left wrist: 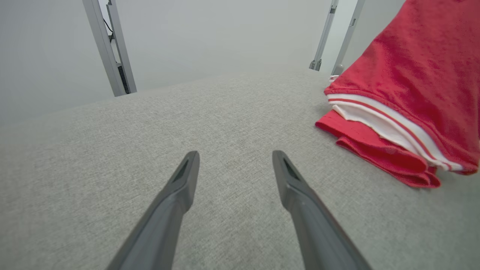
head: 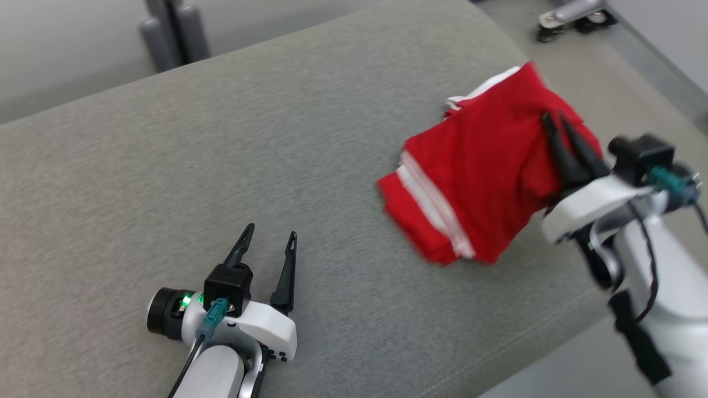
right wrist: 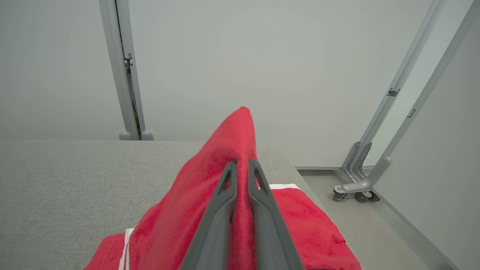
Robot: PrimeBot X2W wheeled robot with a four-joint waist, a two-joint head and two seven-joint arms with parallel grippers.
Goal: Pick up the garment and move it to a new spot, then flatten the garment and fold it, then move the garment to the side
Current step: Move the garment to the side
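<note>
Pinches a ridge of the red garment (head: 481,166) with the right gripper (head: 556,118), fingers nearly together, cloth squeezed between them and peaking past the tips in the right wrist view. Finds the garment folded in the upper right of the head view, on the grey cushion (head: 221,138) close to its right edge, white-striped hems stacked toward the lower left, bottom layers flat on the fabric, top layer tented up under the grip. Holds the left gripper (head: 271,231) spread wide at the lower left, just grey cushion between its fingers, well apart from the garment. Catches grey metal posts (head: 174,33) at the upper left and a wheeled frame foot (head: 575,16) on the floor at the upper right.
</note>
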